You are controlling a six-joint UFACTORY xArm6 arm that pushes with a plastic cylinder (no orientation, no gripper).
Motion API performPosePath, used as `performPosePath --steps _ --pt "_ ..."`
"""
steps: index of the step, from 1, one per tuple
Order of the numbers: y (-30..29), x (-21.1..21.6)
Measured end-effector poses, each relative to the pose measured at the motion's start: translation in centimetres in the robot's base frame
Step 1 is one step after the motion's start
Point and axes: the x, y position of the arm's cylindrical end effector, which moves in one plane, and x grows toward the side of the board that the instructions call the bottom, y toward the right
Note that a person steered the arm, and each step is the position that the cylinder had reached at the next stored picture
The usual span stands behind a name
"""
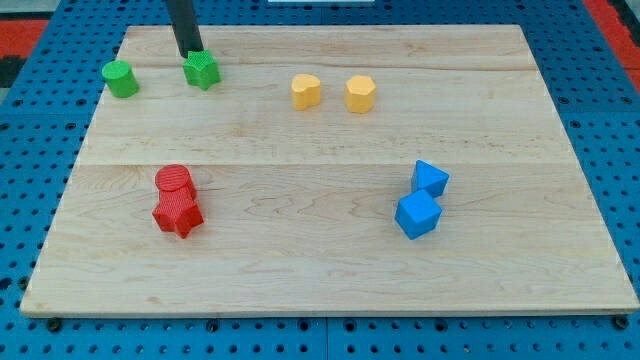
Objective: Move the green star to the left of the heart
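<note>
The green star [202, 71] lies near the board's top left. My tip [190, 52] rests just above it, at its upper left edge, touching or almost touching it. The yellow heart [306, 91] lies to the star's right, near the top centre. The rod comes down from the view's top.
A green cylinder [120, 78] lies left of the star. A yellow hexagon [360, 93] lies right of the heart. A red cylinder [174, 181] and a red star [178, 213] sit together at lower left. Two blue blocks [430, 179] [417, 214] sit at lower right. The wooden board [330, 270] lies on a blue pegboard.
</note>
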Motion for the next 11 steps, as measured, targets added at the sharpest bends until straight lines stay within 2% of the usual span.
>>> performPosePath --steps 1,3,5,7,9,11 --pt "0.0 2.3" --pt "3.4 -0.6" --pt "6.3 -0.7" --pt "6.3 -1.5" --pt "5.0 -0.5" --pt "1.1 0.5"
